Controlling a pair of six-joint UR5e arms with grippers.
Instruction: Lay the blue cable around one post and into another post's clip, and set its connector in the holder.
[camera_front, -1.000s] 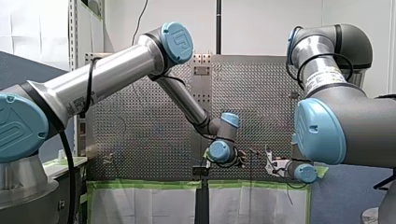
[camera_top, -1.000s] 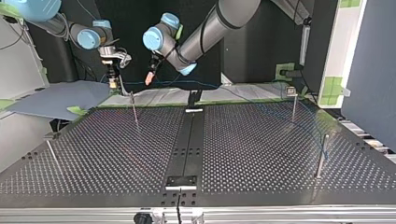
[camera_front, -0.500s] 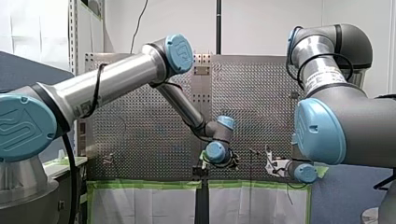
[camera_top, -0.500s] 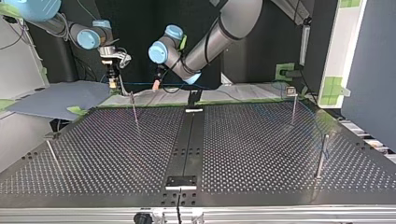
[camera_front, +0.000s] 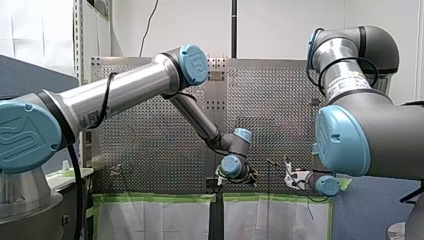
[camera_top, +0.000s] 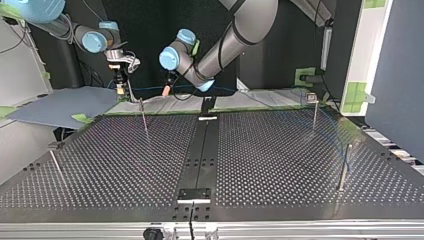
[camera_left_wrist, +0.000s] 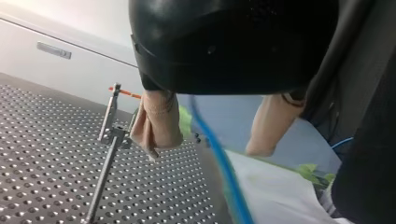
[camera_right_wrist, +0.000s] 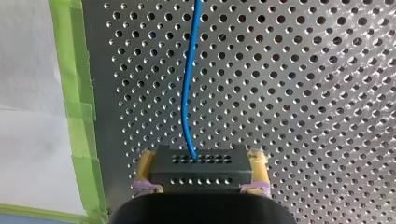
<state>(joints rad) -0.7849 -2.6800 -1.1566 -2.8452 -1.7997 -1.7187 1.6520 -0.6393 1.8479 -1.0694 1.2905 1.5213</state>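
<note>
Right tool (camera_right_wrist: 201, 164) is clamped on the black connector (camera_right_wrist: 200, 173), with its yellow pads (camera_right_wrist: 145, 164) squeezing the block from both sides. The blue cable (camera_right_wrist: 187, 93) pops out of the block and runs off ahead over the perforated tabletop (camera_right_wrist: 303, 93). Left tool (camera_left_wrist: 208, 147) is spread wide, beige fingers (camera_left_wrist: 159, 121) apart, and the cable just passes through the gap without being pinched. My landmark is the thin post (camera_left_wrist: 103, 172) with the clip on top, which stands just beside one of the left fingers. Seen from the camera facing the arms, both tools hang beyond that post, one on either side of it. The cable is strung between them, behind the post's top.
</note>
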